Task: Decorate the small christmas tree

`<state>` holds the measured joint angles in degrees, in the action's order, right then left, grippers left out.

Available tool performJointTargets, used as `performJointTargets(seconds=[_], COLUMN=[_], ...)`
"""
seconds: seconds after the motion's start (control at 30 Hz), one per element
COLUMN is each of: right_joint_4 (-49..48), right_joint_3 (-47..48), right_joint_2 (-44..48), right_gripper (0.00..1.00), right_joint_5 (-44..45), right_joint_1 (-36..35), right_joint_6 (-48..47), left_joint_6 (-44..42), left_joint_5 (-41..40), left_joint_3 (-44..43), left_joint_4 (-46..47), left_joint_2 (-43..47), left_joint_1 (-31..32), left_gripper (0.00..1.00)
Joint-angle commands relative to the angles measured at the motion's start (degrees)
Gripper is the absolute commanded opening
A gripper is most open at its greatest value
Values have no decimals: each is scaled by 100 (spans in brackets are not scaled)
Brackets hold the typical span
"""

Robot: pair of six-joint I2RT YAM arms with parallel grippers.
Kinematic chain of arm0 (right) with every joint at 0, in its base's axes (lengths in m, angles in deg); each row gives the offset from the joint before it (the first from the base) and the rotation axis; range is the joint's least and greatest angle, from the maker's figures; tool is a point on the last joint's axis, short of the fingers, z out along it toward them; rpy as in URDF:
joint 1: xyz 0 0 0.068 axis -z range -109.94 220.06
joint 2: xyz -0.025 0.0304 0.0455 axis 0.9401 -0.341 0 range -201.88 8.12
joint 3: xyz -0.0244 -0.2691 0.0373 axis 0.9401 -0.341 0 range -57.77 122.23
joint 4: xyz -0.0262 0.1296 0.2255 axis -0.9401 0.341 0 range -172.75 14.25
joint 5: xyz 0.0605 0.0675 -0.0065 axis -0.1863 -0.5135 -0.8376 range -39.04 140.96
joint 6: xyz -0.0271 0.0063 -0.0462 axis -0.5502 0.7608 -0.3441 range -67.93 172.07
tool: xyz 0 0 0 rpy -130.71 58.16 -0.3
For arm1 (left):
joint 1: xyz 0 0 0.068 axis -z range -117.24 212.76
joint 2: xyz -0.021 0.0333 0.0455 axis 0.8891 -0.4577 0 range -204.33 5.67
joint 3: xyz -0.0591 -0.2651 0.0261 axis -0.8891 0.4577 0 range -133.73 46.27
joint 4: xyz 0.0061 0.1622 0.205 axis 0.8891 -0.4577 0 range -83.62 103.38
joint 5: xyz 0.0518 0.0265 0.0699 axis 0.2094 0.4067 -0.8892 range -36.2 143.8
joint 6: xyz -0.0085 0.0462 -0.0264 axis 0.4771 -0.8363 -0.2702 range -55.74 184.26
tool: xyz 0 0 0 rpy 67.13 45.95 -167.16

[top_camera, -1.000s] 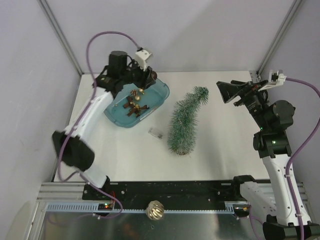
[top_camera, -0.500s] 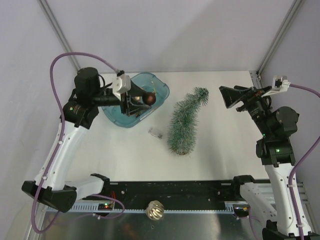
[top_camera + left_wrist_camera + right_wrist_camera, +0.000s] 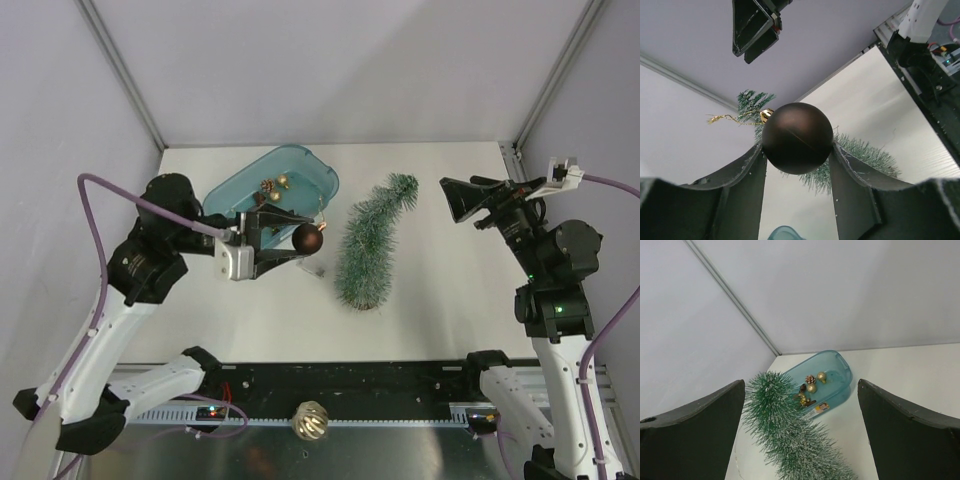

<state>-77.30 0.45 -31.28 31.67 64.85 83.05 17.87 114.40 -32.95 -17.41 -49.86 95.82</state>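
- Pinched between the fingers of the left pincer [image 3: 295,243], left of centre: a dark bauble [image 3: 308,237], gripped round its middle. Gold cap [image 3: 766,115] and thread loop [image 3: 725,119] free on the far side, probably for hooking onto a branch.
- Just right of it, mid-frame on the counter [image 3: 440,290]: the small christmas tree [image 3: 370,245], base toward the bottom, bent tip toward the upper right, bare of ornaments.
- Spread wide at right, aimed at the tree: right pincer [image 3: 450,200], empty, likely poised to steady it.
- Farthest, upper left: teal tub [image 3: 230,195] with gold baubles [image 3: 280,182], close at hand for later picks.

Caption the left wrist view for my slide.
Left fingers pinch a dark bauble, with the tree on the table beyond.
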Motion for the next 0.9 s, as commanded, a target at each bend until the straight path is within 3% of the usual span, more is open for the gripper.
performJointTargets(seconds=[0.0,0.4,0.57,0.87], right_joint_4=[-47,-55,-110,-237], right_joint_3=[68,-12,-64,-342], right_joint_2=[87,129,132,148], right_gripper=[99,99,99,99], right_joint_5=[50,119,126,155], right_joint_1=[-3,-2,-5,-4], right_joint_6=[-118,-149,-162,-149], left_joint_6=[-953,-705,-1339,-1911], left_joint_5=[-415,-242,-436,-819], left_joint_3=[140,446,891,1501], left_joint_4=[33,-339,-859,-927], left_joint_2=[-16,-377,-370,-454], left_joint_1=[203,609,623,494], left_gripper=[10,7,4,0])
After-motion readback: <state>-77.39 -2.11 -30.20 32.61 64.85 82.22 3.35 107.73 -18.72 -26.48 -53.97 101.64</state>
